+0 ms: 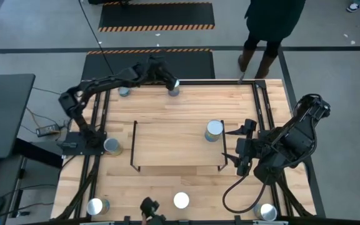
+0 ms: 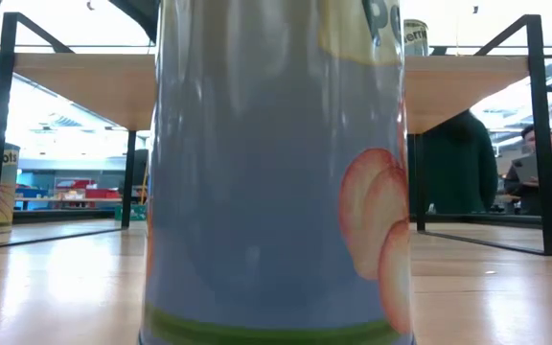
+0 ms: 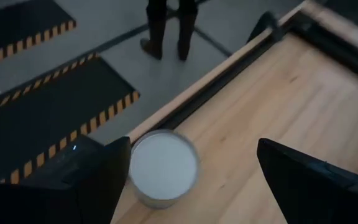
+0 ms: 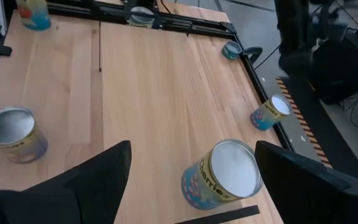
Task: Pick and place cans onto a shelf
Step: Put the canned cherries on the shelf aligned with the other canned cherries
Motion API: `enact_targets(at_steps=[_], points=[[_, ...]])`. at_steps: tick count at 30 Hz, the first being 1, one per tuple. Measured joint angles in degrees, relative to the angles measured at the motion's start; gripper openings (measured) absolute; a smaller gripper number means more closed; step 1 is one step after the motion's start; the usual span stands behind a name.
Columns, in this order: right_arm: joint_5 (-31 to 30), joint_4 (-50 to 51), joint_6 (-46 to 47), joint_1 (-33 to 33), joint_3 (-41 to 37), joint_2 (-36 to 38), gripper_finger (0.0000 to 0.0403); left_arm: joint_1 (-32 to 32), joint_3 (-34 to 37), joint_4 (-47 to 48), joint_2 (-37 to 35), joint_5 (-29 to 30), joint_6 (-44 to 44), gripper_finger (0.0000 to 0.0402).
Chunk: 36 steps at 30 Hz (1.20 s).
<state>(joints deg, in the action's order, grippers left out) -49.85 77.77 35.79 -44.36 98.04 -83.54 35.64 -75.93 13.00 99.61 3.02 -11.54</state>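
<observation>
Presently the left gripper hangs over a can at the table's far edge, fingers apart, not gripping. One can stands on the shelf. Right gripper waits beside the shelf's right end, fingers apart.

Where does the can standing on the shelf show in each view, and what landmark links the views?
High view: shelf can, at the right end of the shelf.
Low view: top right, on the board, behind the blocking can.
Left wrist view: not in it; only the edge can shows.
Right wrist view: the nearest can.
Shared landmark: the shelf's black wire end frame.
</observation>
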Motion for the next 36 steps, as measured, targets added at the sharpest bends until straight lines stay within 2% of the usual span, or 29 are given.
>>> enact_targets(at_steps=[4, 23, 36], points=[[0.0, 0.2, 0.7, 0.0, 0.0, 0.0, 0.0350, 0.1, -0.2, -2.3, 3.6, 0.6, 0.2, 0.0357], [-0.2, -0.1, 4.6, 0.0, 0.0, 0.0, 0.0350, 0.2, -0.3, -5.6, 11.5, 2.0, 4.8, 0.0357], [-0.5, 0.0, 4.2, 0.3, 0.0, -0.1, 0.0350, -0.2, -0.3, -6.3, 11.8, 3.6, 4.8, 0.0357]])
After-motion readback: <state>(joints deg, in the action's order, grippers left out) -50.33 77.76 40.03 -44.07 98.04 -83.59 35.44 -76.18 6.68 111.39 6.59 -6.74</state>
